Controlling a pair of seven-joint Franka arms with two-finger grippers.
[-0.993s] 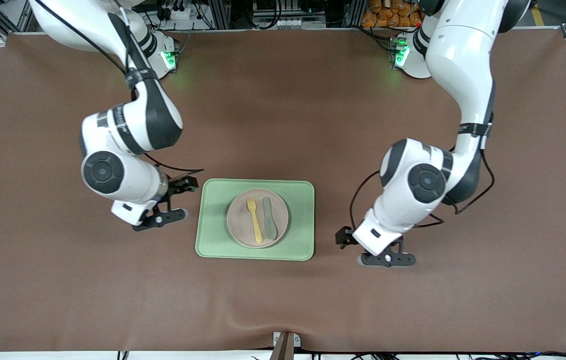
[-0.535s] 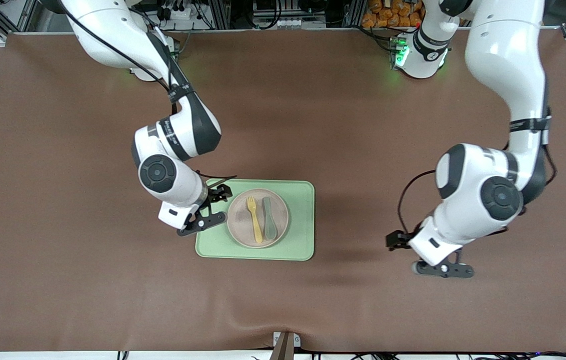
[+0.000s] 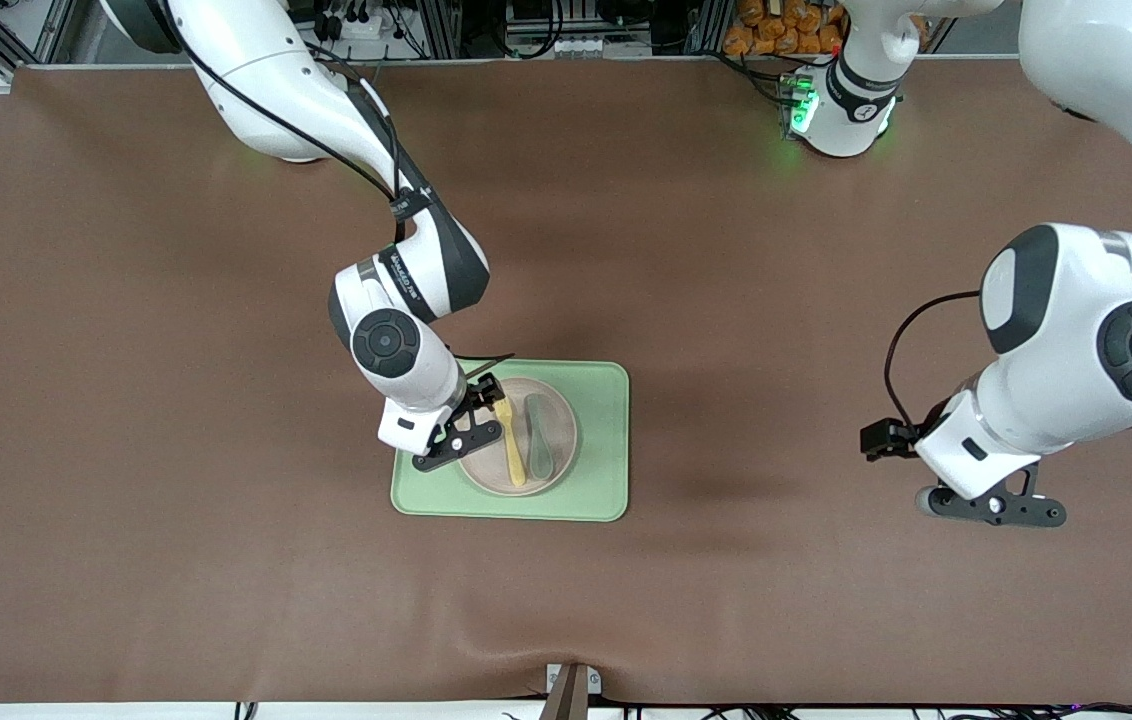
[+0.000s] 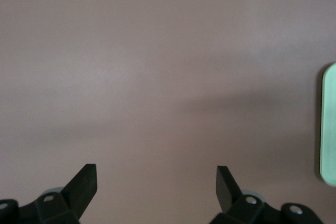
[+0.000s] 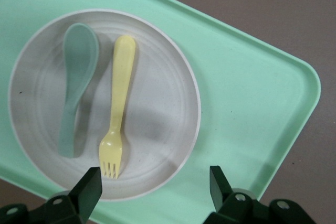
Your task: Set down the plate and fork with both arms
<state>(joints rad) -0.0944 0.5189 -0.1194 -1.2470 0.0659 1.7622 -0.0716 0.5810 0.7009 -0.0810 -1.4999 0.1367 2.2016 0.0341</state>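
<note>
Yellow fork still beside the spoon on the plate mid-tray, as the right gripper, jaws spread, has swung over the plate's edge, suggesting pickup, while the open left gripper retreats toward the desk's end

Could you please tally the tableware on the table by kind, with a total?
Tray: 1, light green, on the table
Plate: 1, pale beige-pink, on the tray
Fork: 1, yellow, on the plate
Spoon: 1, muted teal-green, beside the fork on the plate
Total: 4
</note>
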